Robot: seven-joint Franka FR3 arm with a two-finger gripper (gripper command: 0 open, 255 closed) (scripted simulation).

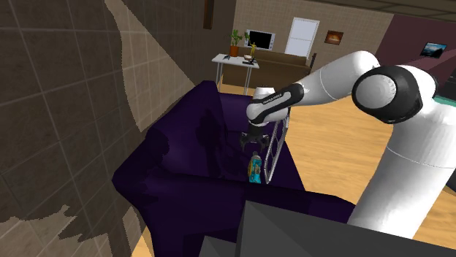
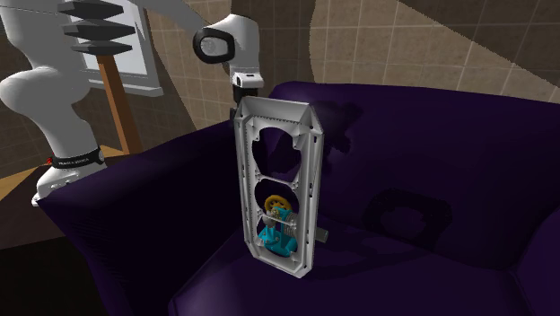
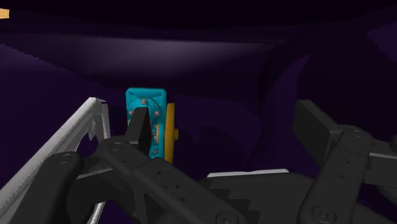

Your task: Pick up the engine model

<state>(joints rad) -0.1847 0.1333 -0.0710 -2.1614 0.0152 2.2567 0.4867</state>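
- End effector (image 1: 252, 140) is released: in the wrist view the fingers (image 3: 137, 130) stand wide apart with nothing clasped between them.
- Engine (image 2: 276, 235) is the small teal and yellow model on the seat of the purple sofa (image 2: 431, 135), beside a separate upright grey frame.
- Shoulder view: the engine (image 1: 256, 166) is at 6 o'clock of the end effector, just below it.
- Wrist view: the teal block (image 3: 149, 105) shows beyond one fingertip, with the grey frame rail beside that finger.

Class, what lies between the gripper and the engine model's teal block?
Nothing. In the shoulder view the open gripper hangs just above the teal block, with purple sofa showing behind the short gap; a separate grey frame stands beside it.
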